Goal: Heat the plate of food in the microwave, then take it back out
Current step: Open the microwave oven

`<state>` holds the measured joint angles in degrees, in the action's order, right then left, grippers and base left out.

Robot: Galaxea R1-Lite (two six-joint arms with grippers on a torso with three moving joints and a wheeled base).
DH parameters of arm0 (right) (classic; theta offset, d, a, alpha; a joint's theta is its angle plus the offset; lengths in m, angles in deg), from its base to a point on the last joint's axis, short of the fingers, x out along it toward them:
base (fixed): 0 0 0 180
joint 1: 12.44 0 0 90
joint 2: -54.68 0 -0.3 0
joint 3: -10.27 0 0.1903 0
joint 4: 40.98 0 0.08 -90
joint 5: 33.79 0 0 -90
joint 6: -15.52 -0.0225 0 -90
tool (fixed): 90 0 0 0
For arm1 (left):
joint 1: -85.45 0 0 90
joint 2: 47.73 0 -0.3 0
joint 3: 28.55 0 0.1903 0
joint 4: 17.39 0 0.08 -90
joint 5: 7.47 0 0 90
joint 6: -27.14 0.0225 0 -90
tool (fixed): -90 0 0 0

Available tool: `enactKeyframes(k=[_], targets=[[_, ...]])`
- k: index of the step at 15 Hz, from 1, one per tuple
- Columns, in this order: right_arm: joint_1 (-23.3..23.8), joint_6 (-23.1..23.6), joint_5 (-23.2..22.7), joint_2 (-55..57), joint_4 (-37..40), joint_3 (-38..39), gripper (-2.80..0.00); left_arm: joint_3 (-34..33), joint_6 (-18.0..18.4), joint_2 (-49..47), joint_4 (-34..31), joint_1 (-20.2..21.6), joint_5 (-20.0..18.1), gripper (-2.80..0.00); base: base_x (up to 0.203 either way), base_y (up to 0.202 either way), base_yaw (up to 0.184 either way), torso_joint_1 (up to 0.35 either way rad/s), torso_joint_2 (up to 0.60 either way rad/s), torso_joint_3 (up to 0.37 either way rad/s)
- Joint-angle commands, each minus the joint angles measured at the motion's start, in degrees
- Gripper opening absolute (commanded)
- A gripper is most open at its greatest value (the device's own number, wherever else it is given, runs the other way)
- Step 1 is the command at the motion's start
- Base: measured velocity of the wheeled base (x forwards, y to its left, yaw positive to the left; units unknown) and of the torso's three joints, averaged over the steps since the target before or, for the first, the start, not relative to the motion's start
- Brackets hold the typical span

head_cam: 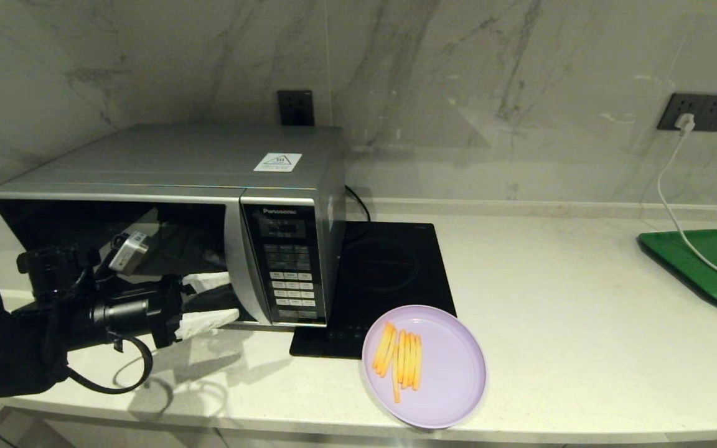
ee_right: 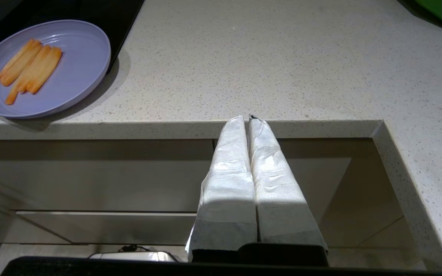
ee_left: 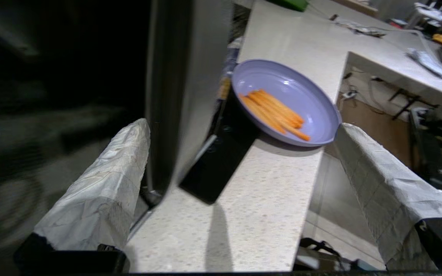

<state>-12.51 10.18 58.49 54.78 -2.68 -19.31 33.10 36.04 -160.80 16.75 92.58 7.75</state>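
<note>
Reaching at the microwave door, the left gripper hangs with jaws spread wide beside the handle strip; a shallow hook could slip off and leave the door shut. The plate lies on the desk, overlapping the hob and near the front edge, holding fries. The right gripper is parked above and out past the desk edge, jaws pressed together.

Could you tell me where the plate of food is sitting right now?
In the head view, the plate of food sits near the counter's front edge, right of the microwave, overlapping the black hob's front corner.
</note>
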Motion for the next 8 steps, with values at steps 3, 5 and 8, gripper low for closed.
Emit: enactKeyframes(k=[3, 5, 8], targets=[[-0.01, -0.03, 0.01, -0.01, 0.1, -0.02, -2.8, -1.91, -0.07, -2.39, 4.42, -0.55, 0.11, 0.0, 0.0, 0.0, 0.0, 0.0, 0.0, 0.0], [-0.05, -0.03, 0.01, -0.01, 0.1, -0.02, -2.8, -2.58, -0.72, -2.26, 4.42, -1.76, 0.0, 0.0, 0.0, 0.0, 0.0, 0.0, 0.0, 0.0], [-0.01, -0.03, 0.01, -0.01, 0.1, -0.02, -2.8, -3.82, -0.73, -1.54, 4.45, -2.65, -0.16, 0.0, 0.0, 0.0, 0.0, 0.0, 0.0, 0.0]])
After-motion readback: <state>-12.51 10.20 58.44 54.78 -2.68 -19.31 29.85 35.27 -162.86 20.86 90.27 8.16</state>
